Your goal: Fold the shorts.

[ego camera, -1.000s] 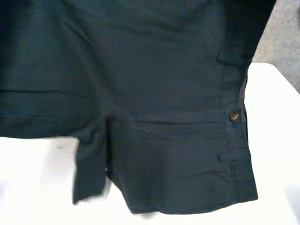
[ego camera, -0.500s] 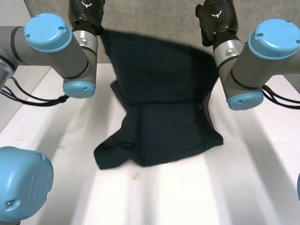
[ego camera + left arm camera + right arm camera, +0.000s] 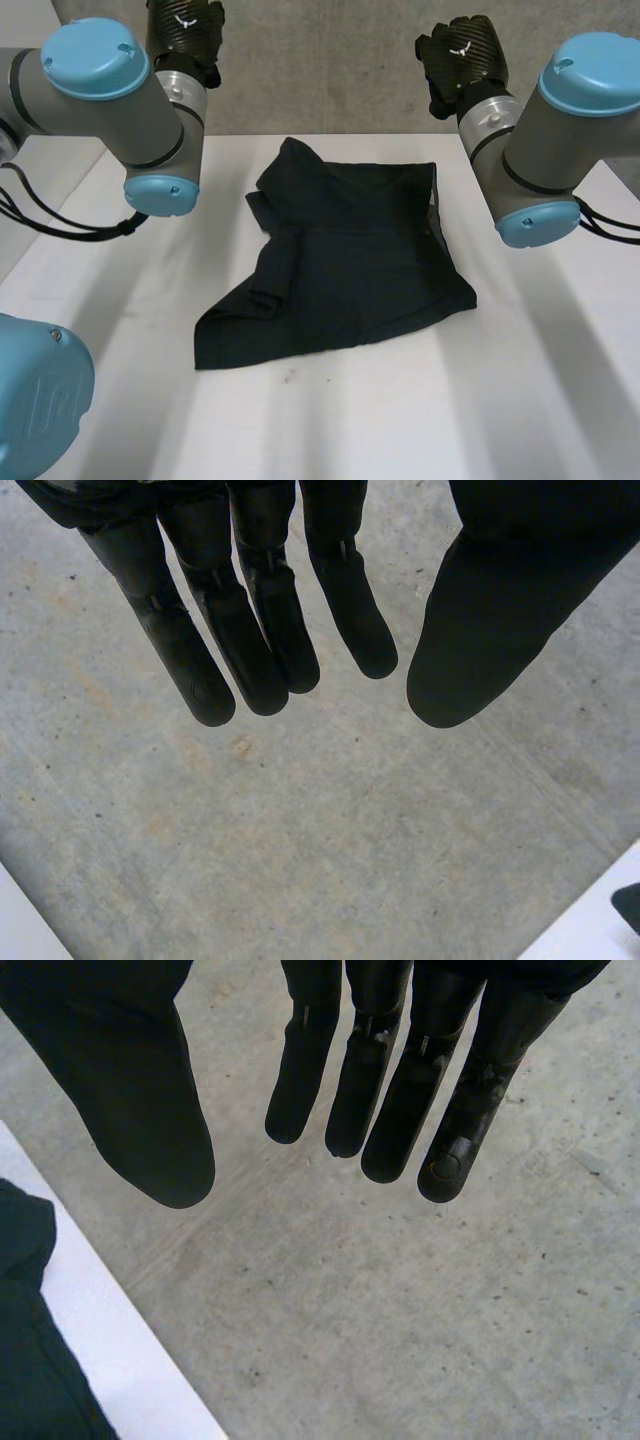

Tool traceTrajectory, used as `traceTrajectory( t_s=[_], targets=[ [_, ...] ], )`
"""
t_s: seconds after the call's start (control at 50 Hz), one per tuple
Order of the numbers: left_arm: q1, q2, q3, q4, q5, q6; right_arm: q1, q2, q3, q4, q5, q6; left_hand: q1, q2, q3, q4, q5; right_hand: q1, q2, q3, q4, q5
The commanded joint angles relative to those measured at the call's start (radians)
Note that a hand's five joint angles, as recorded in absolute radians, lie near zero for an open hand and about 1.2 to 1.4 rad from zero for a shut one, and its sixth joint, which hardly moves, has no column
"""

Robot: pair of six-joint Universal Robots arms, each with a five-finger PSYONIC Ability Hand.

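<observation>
White table [image 3: 520,400], dark shorts [image 3: 350,270] lying rumpled, both hands spread above concrete floor [image 3: 300,820].

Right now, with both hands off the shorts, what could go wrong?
1. The shorts lie skewed, with a rolled bunch along one side; folding over it would likely trap creases.
2. Their far edge is close to the far edge of the table; a push there might slide cloth off.
3. The left hand and right hand hang open over the floor beyond the table; a straight descent may miss the cloth.
</observation>
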Motion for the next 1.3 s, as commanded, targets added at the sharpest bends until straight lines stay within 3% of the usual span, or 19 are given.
traceTrajectory(
  t_s=[0.02, 0.36, 0.62, 0.7, 0.78, 0.94, 1.3],
  targets=[
    [-0.159, 0.372, -0.915, -0.09, -0.059, -0.101, -0.007, -0.247, 0.721, 0.171, -0.116, -0.082, -0.713, -0.7, -0.696, -0.701, -0.685, -0.566, -0.689, -0.687, -0.693, -0.683],
    [-0.133, 0.428, -0.943, -0.031, -0.061, -0.228, -0.035, -0.282, 0.743, 0.091, -0.119, 0.038, -0.769, -0.756, -0.751, -0.757, -0.741, -0.566, -0.689, -0.687, -0.693, -0.683],
    [-0.13, 0.531, -0.97, -0.007, -0.062, -0.231, -0.027, -0.327, 0.692, 0.093, -0.094, 0.049, -0.774, -0.762, -0.757, -0.763, -0.746, -0.566, -0.689, -0.687, -0.693, -0.683],
    [-0.116, 0.571, -0.957, -0.007, -0.061, -0.231, -0.021, -0.36, 0.628, 0.106, -0.001, 0.102, -0.774, -0.762, -0.757, -0.763, -0.746, -0.566, -0.689, -0.687, -0.693, -0.683],
    [-0.094, 0.628, -0.955, -0.013, -0.059, -0.231, -0.018, -0.399, 0.62, 0.108, 0.041, 0.136, -0.774, -0.762, -0.757, -0.763, -0.746, -0.566, -0.689, -0.687, -0.693, -0.683],
    [-0.088, 0.732, -0.967, -0.013, -0.054, -0.229, -0.024, -0.449, 0.634, 0.1, 0.039, 0.144, -0.777, -0.765, -0.76, -0.766, -0.749, -0.566, -0.689, -0.687, -0.693, -0.683],
    [-0.087, 0.734, -0.975, -0.015, -0.056, -0.228, -0.018, -0.505, 0.649, 0.097, 0.035, 0.141, -0.777, -0.765, -0.76, -0.766, -0.749, -0.566, -0.689, -0.687, -0.693, -0.683]
  ],
)
